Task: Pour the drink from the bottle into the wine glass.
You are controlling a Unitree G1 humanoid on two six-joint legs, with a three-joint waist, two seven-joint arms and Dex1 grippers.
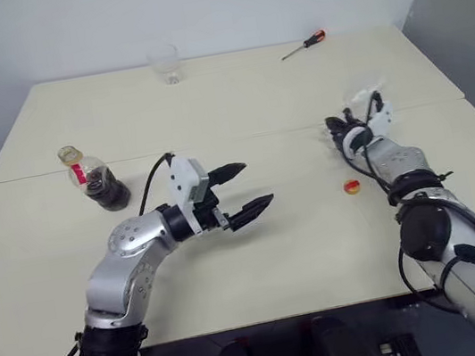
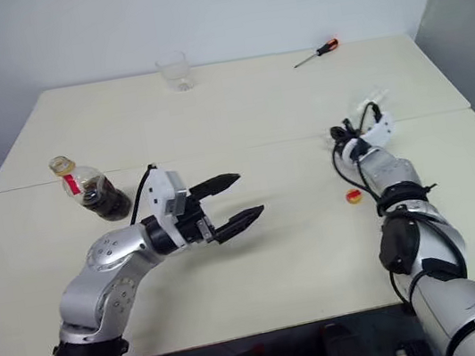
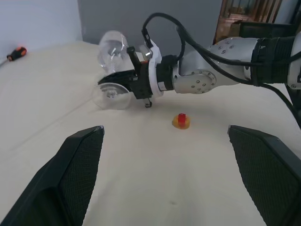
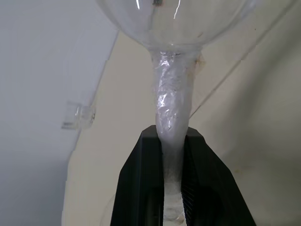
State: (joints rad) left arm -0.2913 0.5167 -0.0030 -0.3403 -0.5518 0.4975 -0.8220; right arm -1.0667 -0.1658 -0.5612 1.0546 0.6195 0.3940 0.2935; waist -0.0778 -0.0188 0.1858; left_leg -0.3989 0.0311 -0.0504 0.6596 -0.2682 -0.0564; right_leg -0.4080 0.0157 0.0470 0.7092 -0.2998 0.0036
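The bottle (image 1: 98, 182) stands on the left of the table with its neck uncapped and the dark drink (image 1: 109, 195) in its lower half. Its yellow-and-red cap (image 1: 351, 186) lies on the table near my right arm. My left gripper (image 1: 257, 186) hovers open over the middle of the table, to the right of the bottle, with nothing between its fingers. On the right, my right gripper (image 3: 117, 82) is shut on the stem (image 4: 171, 108) of the wine glass (image 3: 113, 44). The glass is tipped on its side, with its foot (image 3: 110, 96) low over the table.
A short clear tumbler (image 1: 167, 63) stands at the table's far edge, near the middle. A screwdriver (image 1: 307, 43) with an orange-and-black handle lies at the far right. A seam (image 1: 240, 139) between two tabletops runs across the table.
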